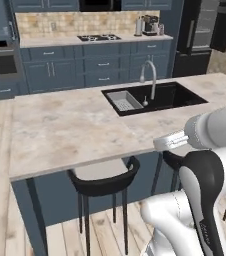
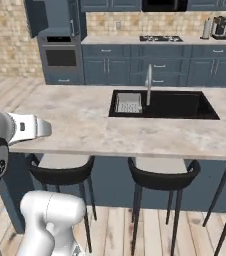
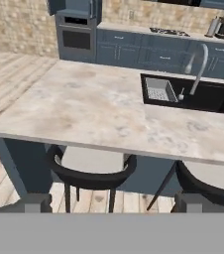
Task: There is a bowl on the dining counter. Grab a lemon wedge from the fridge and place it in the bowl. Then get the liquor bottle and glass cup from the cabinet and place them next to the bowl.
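Note:
My gripper (image 3: 112, 203) is open, with nothing between its two dark fingertips (image 3: 37, 203); it hangs in front of the island's near edge, above the stools. My hand (image 1: 169, 142) reaches left from the arm over that edge, and my hand (image 2: 31, 127) is at the left of the right base view. The light marble dining counter (image 1: 60, 130) lies ahead. A dark fridge (image 1: 199, 35) stands at the back right. Blue cabinets (image 1: 45, 5) run along the far wall. The bowl, lemon wedge, liquor bottle and glass cup are out of view.
A black sink (image 1: 155, 97) with a tall faucet (image 1: 150, 75) is set into the island. Black stools (image 1: 105, 180) stand under its near edge. A wall oven (image 2: 60, 55), a cooktop (image 1: 99, 37) and a coffee machine (image 1: 150, 24) line the back wall.

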Controlling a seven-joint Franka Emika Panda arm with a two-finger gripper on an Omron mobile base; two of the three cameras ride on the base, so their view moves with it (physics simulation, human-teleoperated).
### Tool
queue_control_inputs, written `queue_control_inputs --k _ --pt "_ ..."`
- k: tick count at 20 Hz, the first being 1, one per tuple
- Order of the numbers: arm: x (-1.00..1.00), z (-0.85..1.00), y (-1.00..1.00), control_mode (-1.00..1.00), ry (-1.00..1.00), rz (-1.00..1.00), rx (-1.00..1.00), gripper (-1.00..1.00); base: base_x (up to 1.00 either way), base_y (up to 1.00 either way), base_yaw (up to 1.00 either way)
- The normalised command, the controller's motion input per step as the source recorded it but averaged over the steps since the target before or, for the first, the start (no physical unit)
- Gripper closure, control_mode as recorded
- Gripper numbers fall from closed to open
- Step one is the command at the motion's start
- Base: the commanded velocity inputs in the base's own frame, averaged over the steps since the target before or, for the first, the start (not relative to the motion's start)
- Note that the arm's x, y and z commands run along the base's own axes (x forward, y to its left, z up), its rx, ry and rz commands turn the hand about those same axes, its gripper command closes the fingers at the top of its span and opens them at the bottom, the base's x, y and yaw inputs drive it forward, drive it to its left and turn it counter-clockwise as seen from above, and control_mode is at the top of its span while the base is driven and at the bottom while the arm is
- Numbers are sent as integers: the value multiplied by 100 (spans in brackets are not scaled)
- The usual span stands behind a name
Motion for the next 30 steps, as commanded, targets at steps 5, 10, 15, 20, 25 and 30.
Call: queue_control_inputs --k 5,10,15,20,25,30 --pt "0 0 0 100 0 0 0 -100 0 100 -6" --pt "0 0 0 100 0 0 0 -100 0 100 -4" --pt "0 0 0 100 0 0 0 -100 3 99 -4" --pt "0 0 0 100 0 0 0 -100 6 100 -4" --pt "0 0 0 100 0 0 0 -100 14 97 -4" --pt "0 0 0 100 0 0 0 -100 35 90 -4"
